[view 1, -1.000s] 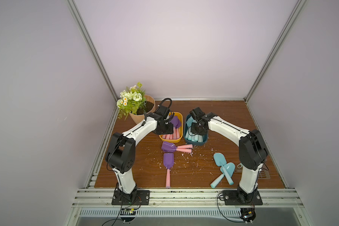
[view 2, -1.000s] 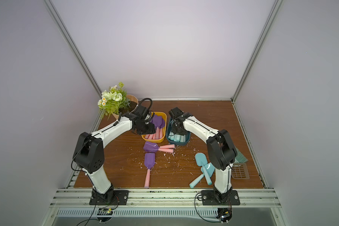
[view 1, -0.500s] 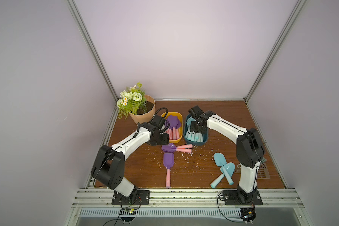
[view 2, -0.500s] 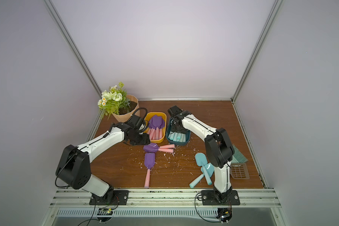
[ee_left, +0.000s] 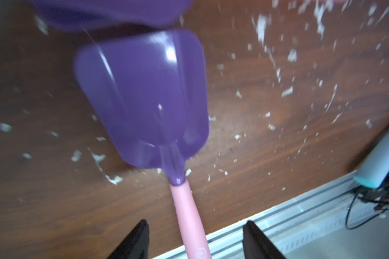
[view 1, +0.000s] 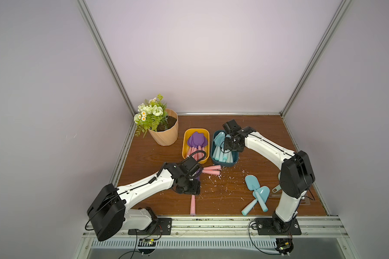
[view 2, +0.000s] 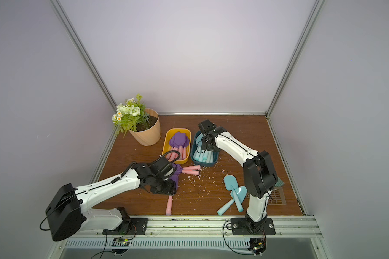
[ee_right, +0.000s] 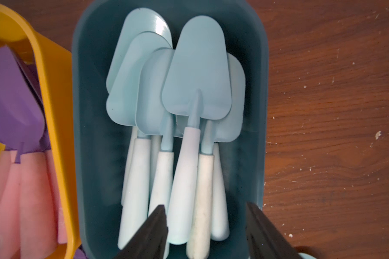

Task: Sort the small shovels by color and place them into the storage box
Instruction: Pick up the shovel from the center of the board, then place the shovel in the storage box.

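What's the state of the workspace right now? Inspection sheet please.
Surface: wooden table, strewn with white flecks.
Job's things: boxed purple shovels in yellow box, boxed blue shovels in teal box; three loose purple shovels, two crossed blue shovels.
Clutter: flowerpot in far corner; slotted scoop beside right arm.
Claws: left claw open over a pink handle; right claw open above teal box.
Cables: coiled cable on left arm; wires under front rail.
Surroundings: plain walls, nothing else seen.

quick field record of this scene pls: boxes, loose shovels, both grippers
yellow box: purple shovels, pink handles
teal box: light blue shovels
loose purple shovels: three on the table
loose blue shovels: two, crossed
left gripper: jaws open astride one purple shovel's handle
right gripper: jaws open above the teal box
flower pot: far left corner
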